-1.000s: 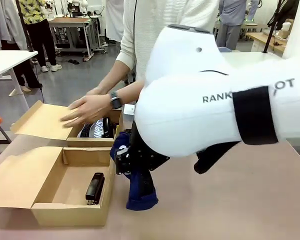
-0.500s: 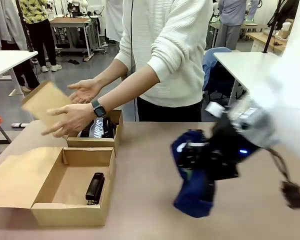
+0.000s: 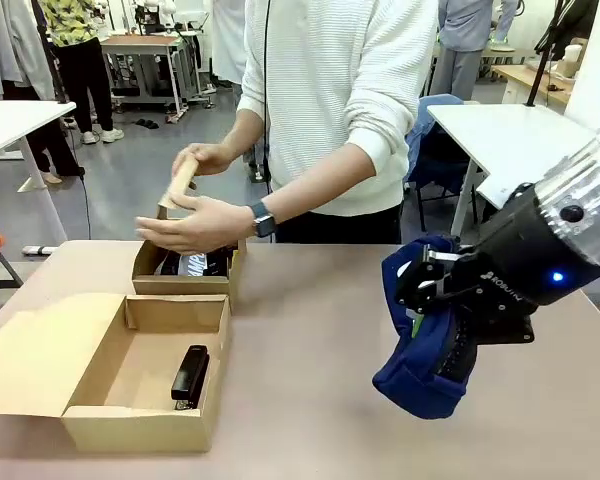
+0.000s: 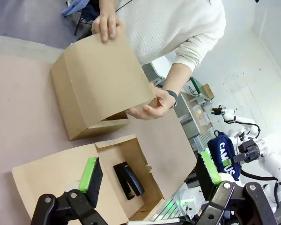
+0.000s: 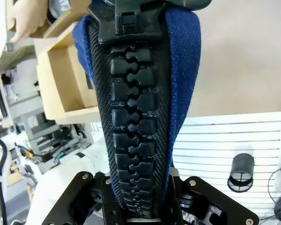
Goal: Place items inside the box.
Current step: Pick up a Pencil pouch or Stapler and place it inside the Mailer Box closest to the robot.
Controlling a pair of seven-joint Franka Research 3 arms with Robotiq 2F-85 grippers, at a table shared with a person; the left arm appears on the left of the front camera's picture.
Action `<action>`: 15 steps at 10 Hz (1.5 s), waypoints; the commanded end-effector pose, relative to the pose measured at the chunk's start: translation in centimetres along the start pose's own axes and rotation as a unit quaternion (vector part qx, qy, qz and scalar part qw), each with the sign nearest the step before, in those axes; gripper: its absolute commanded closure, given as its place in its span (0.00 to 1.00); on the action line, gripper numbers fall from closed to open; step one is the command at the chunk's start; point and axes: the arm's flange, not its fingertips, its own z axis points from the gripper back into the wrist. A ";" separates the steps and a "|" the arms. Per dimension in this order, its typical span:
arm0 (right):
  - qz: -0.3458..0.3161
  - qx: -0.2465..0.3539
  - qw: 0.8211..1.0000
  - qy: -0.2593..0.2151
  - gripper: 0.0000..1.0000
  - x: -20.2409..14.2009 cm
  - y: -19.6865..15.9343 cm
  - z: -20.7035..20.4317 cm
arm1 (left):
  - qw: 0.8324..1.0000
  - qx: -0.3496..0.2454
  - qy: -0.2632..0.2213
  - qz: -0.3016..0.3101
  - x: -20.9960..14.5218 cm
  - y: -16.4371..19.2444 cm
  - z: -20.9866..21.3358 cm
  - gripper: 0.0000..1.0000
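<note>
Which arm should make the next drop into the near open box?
Right: the right end effector grips the navy pencil case; the left end effector is held open, empty, off to the side.

Coarse woven cloth on the navy pencil case (image 3: 420, 372); matt brown cardboard box (image 3: 140, 428); smooth black stapler (image 3: 190, 375).

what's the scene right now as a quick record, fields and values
near box: open, one black stapler inside
far box: person's hands on its lid, partly closed
right gripper: shut on navy pencil case, right of both boxes
left gripper: open, off to the side
</note>
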 end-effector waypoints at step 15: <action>0.036 0.000 0.999 0.001 0.93 1.1 3.4 -3.5 | 1.000 -0.008 -0.009 -0.009 -0.1 -0.1 -0.1 0.00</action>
